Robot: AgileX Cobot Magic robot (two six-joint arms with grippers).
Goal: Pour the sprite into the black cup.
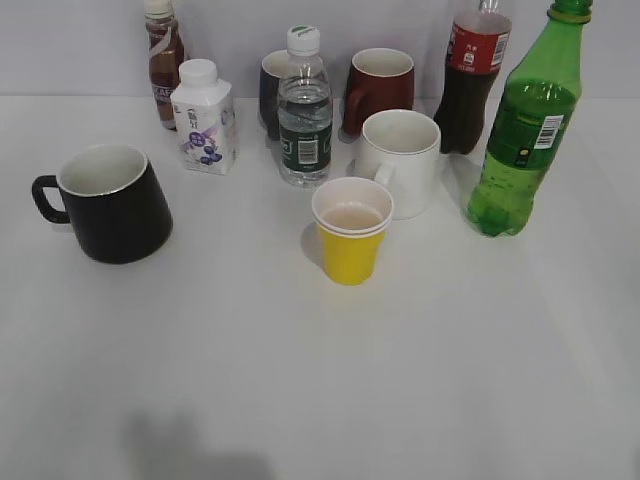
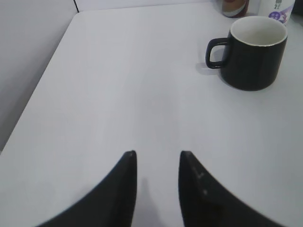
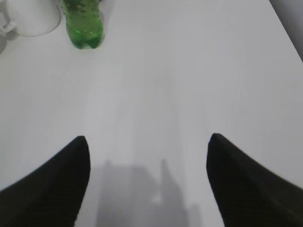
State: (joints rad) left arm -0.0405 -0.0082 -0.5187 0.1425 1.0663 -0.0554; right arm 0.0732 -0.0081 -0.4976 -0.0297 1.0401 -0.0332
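The sprite (image 1: 525, 130) is a tall green bottle with a barcode label, standing upright at the right of the table; its base shows in the right wrist view (image 3: 84, 26). The black cup (image 1: 112, 203) stands at the left, white inside, handle to the left; it also shows in the left wrist view (image 2: 255, 52). My left gripper (image 2: 157, 153) is open and empty above bare table, well short of the cup. My right gripper (image 3: 147, 139) is wide open and empty, well short of the sprite. Neither gripper shows in the exterior view.
A yellow paper cup (image 1: 351, 230) stands mid-table, a white mug (image 1: 402, 160) behind it. Behind stand a clear water bottle (image 1: 304, 110), a white milk carton (image 1: 204, 118), a brown drink bottle (image 1: 164, 62), a dark mug (image 1: 272, 90), a dark red mug (image 1: 380, 88) and a cola bottle (image 1: 471, 75).
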